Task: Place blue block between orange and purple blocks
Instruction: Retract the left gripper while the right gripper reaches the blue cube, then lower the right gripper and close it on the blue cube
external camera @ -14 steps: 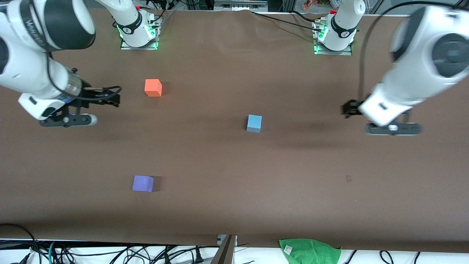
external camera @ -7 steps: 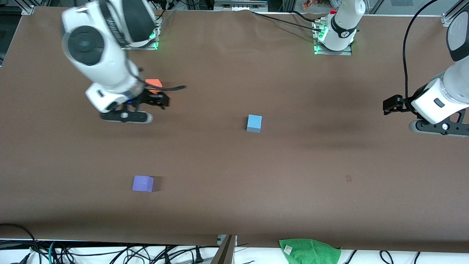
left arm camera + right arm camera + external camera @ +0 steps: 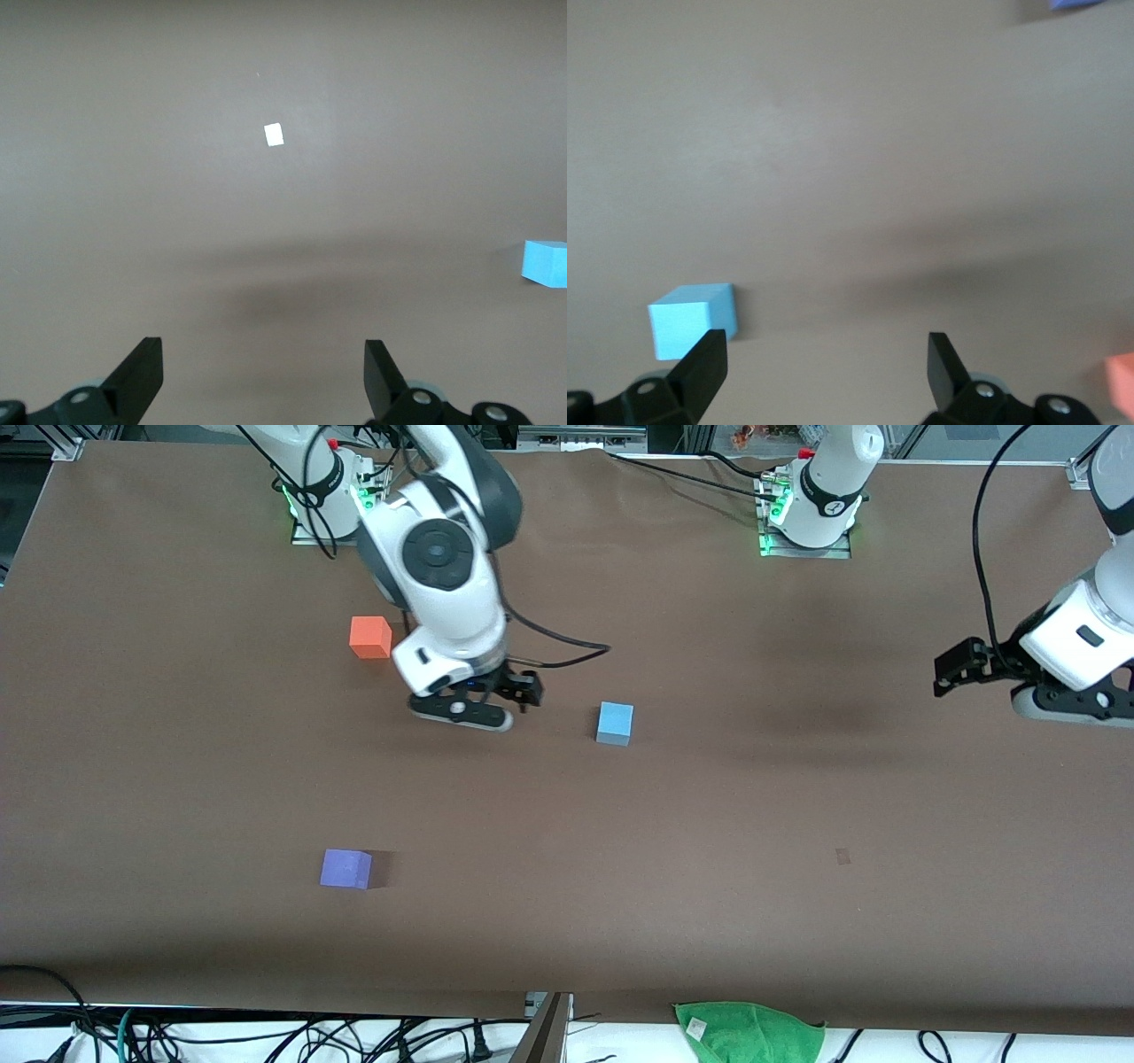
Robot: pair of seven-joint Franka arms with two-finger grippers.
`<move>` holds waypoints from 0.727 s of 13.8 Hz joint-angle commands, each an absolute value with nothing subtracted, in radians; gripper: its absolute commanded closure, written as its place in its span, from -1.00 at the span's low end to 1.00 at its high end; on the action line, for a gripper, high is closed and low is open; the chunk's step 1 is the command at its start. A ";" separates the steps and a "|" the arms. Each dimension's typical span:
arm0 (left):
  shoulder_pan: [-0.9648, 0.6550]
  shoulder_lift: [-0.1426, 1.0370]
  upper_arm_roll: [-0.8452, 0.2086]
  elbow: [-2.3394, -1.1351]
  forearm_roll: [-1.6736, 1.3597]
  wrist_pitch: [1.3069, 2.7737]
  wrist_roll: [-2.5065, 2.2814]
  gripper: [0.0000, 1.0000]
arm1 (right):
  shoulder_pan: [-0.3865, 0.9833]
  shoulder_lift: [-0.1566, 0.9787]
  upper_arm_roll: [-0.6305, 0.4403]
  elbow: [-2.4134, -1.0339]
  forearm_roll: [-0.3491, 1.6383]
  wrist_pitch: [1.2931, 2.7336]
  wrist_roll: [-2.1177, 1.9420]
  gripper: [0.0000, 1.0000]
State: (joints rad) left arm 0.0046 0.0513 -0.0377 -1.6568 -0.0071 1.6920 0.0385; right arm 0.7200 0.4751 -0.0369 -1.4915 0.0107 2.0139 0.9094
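You are looking down on a brown table (image 3: 709, 850) with two white arms reaching out from bases along its upper edge. The blue block (image 3: 615, 723) sits alone near the middle of the table, resting flat and touched by nothing. The orange block (image 3: 370, 638) lies toward the right arm's end, farther from the front camera than the blue one, and the purple block (image 3: 345, 868) lies toward that same end but much nearer the front camera, so the two are well apart with open table between them. Your right gripper (image 3: 824, 354) is still high over the table on its way to the blue block, between it and the orange block; its fingers (image 3: 704, 359) are spread wide and hold nothing, and in the right wrist view the blue block shows close by one fingertip. Your left gripper (image 3: 263, 372) hovers over the left arm's end of the table, well apart from every block, its fingers (image 3: 142, 367) likewise spread wide and empty. A green cloth (image 3: 749, 1032) lies off the table's edge nearest the front camera, among cables (image 3: 266, 1036).
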 commanded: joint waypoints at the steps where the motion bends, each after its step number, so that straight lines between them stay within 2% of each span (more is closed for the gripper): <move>1: 0.003 0.002 -0.038 -1.720 -0.029 1.721 0.020 -1.00 | 0.796 0.543 -0.051 -1.482 0.000 2.106 1.043 -1.00; 7: 0.003 0.008 -0.037 -1.710 -0.028 1.703 0.020 -1.00 | 0.890 0.762 -0.051 -1.263 -0.015 2.144 1.216 -1.00; 10: 0.003 0.008 -0.041 -1.710 -0.028 1.697 0.020 -1.00 | 0.929 0.814 -0.054 -1.253 -0.031 2.195 1.281 -1.00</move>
State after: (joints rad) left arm 0.0042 0.0233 -0.0405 -1.6982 -0.0098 1.7010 0.0247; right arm 0.8981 0.7594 -0.0410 -1.3059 -0.0047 2.1799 1.2254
